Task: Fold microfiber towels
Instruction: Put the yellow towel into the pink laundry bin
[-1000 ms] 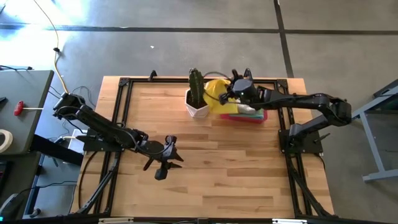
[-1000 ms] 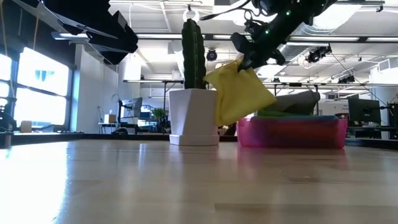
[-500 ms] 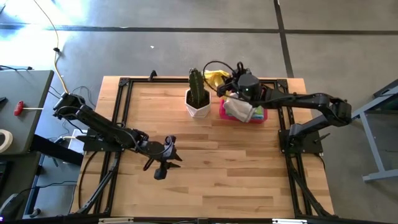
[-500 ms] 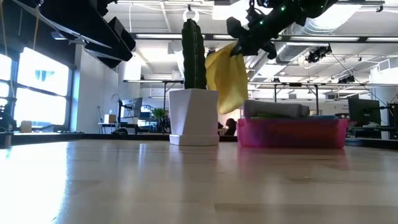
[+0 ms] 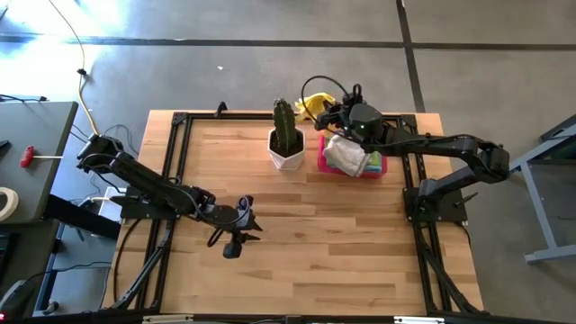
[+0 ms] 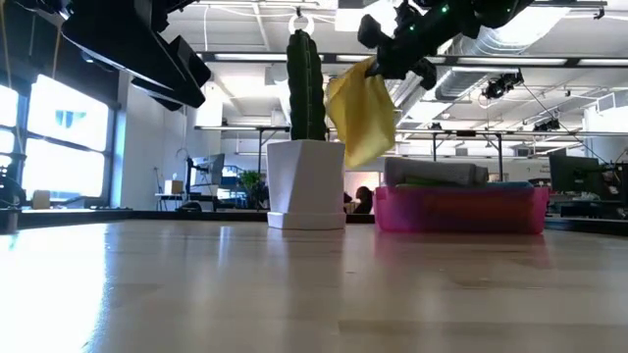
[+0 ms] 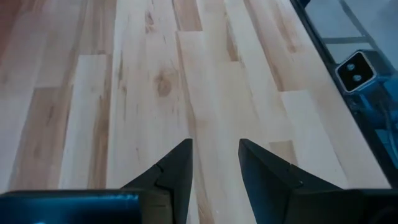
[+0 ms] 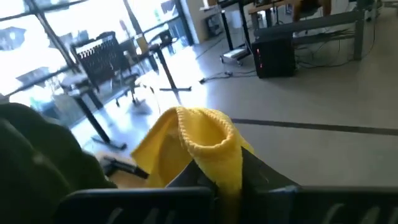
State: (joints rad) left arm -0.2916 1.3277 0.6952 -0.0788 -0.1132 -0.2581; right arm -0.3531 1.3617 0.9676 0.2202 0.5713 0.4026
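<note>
Moved: yellow towel [image 6: 361, 120] now higher, upper centre, pinched in my right gripper [image 6: 377, 69].
Nearby: cactus pot [image 6: 305, 193], pink tray [image 6: 459, 207].
Left gripper [image 7: 214, 165]: apart, empty.

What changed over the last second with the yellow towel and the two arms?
The right gripper, shut on the yellow towel, carried it up and toward the table's far edge, clear of the pink tray; it now hangs beside the cactus. The left gripper, the tray's stacked towels and the cactus stayed put.

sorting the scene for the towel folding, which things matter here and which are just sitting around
Job:
- yellow towel, pinched in the shut right gripper, hanging in the air
- towels piled in the pink tray
- left gripper, open over bare table

Just there:
- potted cactus
</note>
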